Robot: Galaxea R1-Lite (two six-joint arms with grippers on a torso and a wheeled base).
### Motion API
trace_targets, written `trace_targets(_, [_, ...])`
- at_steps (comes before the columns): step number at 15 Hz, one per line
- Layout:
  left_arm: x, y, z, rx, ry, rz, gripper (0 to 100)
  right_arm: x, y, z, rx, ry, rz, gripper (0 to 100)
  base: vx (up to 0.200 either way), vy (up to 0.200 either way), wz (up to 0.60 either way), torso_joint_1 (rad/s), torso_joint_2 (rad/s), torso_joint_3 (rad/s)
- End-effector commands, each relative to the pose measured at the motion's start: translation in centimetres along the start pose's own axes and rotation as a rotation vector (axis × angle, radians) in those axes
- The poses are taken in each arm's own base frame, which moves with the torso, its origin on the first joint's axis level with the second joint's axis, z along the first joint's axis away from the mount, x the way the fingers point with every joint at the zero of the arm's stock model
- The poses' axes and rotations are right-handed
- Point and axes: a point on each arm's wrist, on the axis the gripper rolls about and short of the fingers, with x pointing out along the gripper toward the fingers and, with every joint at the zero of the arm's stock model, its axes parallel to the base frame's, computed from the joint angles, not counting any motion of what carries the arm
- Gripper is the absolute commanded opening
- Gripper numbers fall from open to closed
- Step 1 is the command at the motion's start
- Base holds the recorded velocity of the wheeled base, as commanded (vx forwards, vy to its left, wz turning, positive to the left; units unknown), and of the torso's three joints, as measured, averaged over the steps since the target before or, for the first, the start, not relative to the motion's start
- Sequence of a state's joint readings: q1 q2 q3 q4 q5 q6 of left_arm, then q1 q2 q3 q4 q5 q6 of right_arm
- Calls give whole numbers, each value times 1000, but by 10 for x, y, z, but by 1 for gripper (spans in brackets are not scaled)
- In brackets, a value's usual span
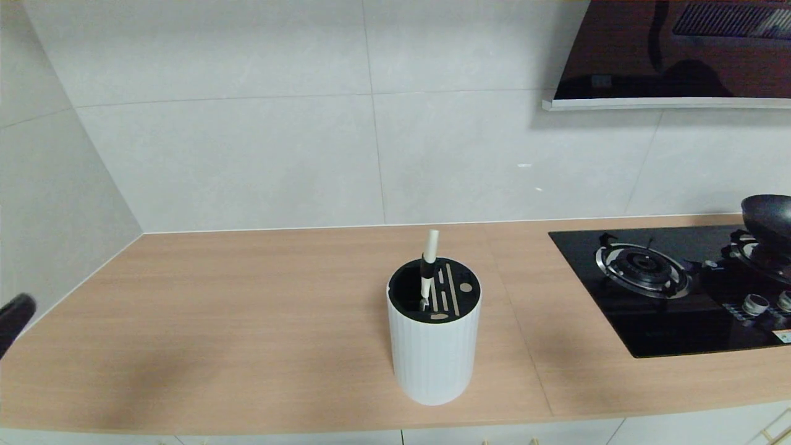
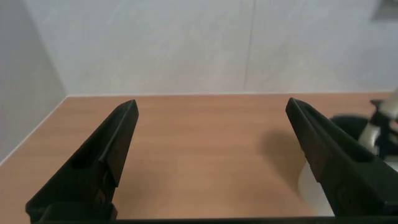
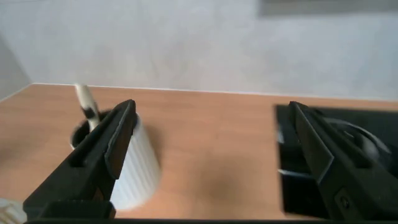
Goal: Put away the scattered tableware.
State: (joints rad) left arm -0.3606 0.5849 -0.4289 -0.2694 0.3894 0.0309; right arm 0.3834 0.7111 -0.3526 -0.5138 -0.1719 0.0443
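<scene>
One white, black-banded utensil (image 1: 429, 254), perhaps spoon

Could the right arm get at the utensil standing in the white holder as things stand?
Probably yes. The right hand is open and empty, the utensil sticks up out of the white holder close ahead, and nothing stands between them.

Left hand (image 2: 211, 107) held wide open, its two dark fingers (image 2: 112, 155) spread far apart and empty. Right hand (image 3: 210, 107) opened just as wide, its own pair splayed and gripping nothing. Both hands are held roughly level, pointing forward. In the head view, a dark tip of the left arm (image 1: 15, 314) juts in low at the left edge.
</scene>
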Motion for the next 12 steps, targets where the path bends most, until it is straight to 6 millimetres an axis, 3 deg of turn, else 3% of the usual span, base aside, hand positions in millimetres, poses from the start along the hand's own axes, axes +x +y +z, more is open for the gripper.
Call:
trace_targets(1, [-60, 20, -12, -23, -111, 48, 100, -64, -11, -11, -18, -101, -100, 100, 0, 0, 0, 0, 0, 0])
trace_targets(3, [-83, 23, -24, -19, -136, 85, 100, -94, -7, -23, -45, -128, -131, 100, 0, 0, 0, 0, 0, 0])
trace_targets(6, [-95, 23, -32, -55, -153, 144, 100, -121, 1, -41, -72, -141, -107, 100, 0, 0, 0, 0, 0, 0])
trace_targets(9, [-97, 19, -34, -68, -160, 228, 100, -128, 3, -49, -78, -137, -120, 100, 0, 0, 0, 0, 0, 0])
trace_targets(12, [-107, 14, -53, -35, -162, 235, 100, -128, 2, -51, -75, -132, -173, 100, 0, 0, 0, 0, 0, 0])
